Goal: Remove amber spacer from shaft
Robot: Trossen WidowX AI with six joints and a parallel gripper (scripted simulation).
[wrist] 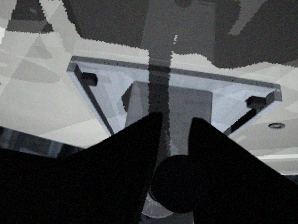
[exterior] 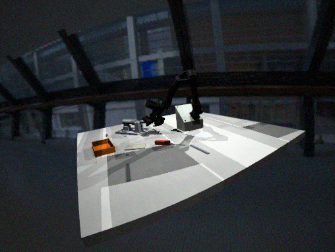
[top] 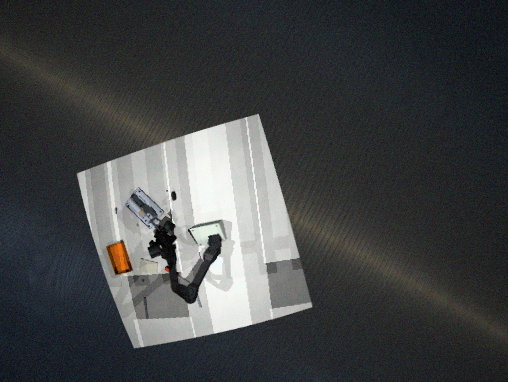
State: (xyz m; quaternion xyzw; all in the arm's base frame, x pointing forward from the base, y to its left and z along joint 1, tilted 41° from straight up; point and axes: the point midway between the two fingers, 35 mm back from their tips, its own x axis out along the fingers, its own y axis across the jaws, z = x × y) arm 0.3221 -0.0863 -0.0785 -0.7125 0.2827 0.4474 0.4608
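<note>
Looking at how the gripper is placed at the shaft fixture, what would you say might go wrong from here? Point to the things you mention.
Pulling too far could drop more than the amber spacer (top: pixel 141 212). The gripper (top: pixel 159 226) (wrist: pixel 176 124) largely blocks the wrist view, so slipping might go unnoticed.

The orange tray (top: pixel 108 251) (exterior: pixel 99 154) looks like smooth plastic; the grey fixture (top: pixel 132 206) (exterior: pixel 122 132) resembles dull metal.
</note>
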